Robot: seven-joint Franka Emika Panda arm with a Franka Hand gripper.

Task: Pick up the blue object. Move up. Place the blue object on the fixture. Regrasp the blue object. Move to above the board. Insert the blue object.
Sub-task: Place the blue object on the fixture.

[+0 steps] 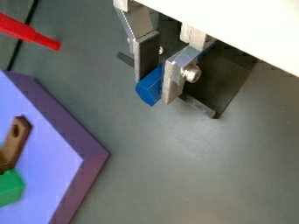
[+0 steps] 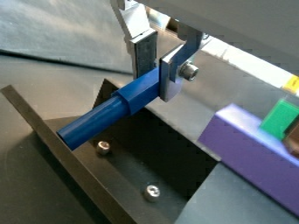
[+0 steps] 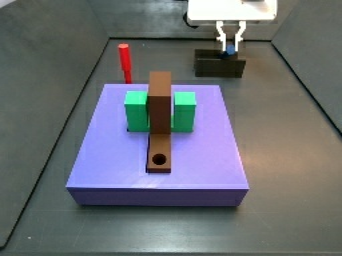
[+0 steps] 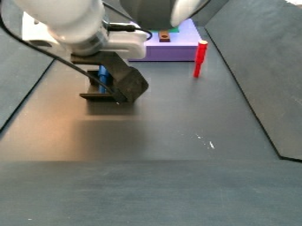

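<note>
My gripper [image 1: 158,79] is shut on the blue object [image 1: 149,87], a slim blue peg held near one end between the silver fingers. In a wrist view the blue object [image 2: 105,115] sticks out sideways from the gripper [image 2: 158,74], across the recessed top of the dark fixture [image 2: 128,166]. Whether it touches the fixture I cannot tell. In both side views the gripper [image 3: 230,40] [image 4: 104,75] hangs right over the fixture [image 3: 221,66] [image 4: 127,84]. The lavender-blue board [image 3: 201,150] lies apart from the fixture.
A red upright peg [image 3: 124,62] stands on the floor by the board's far left corner. Two green blocks [image 3: 136,112] and a long brown bar [image 3: 160,125] with a round hole sit on the board. Dark walls ring the floor.
</note>
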